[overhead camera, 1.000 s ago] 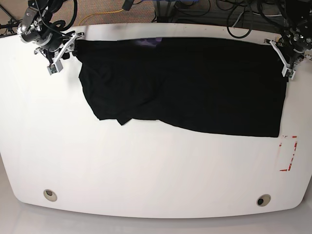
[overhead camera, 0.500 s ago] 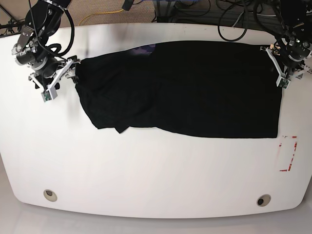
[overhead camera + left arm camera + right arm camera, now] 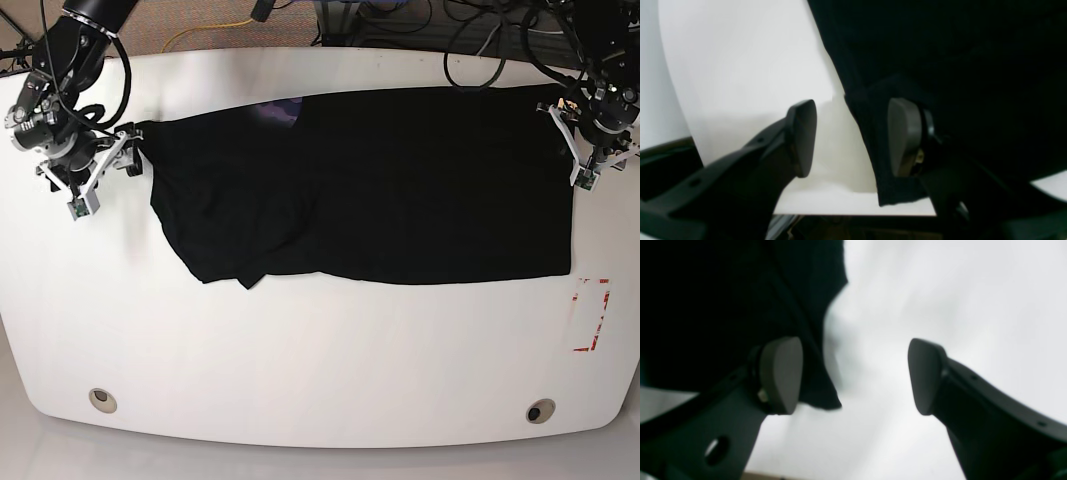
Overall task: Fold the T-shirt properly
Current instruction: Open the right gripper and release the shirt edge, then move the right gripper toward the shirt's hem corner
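Grey pads of the left gripper [image 3: 850,138] stand apart, the T-shirt's [image 3: 380,180] corner lying on the table below them, not pinched. Right gripper [image 3: 853,376] is spread wide as well, with cloth beside one pad only and bare table [image 3: 300,350] between the fingers. Both sit at the far corners of the black shirt, which lies spread across the table's far half, a purple patch showing near its far edge. One lengthwise fold looks done; the left-hand end is rumpled. Crosswise folds and smoothing remain.

The T-shirt [image 3: 400,180] shows a small purple patch near its far edge; otherwise only plain black cloth is visible. The right wrist view is blurred. Both wrist views crop the T-shirt.
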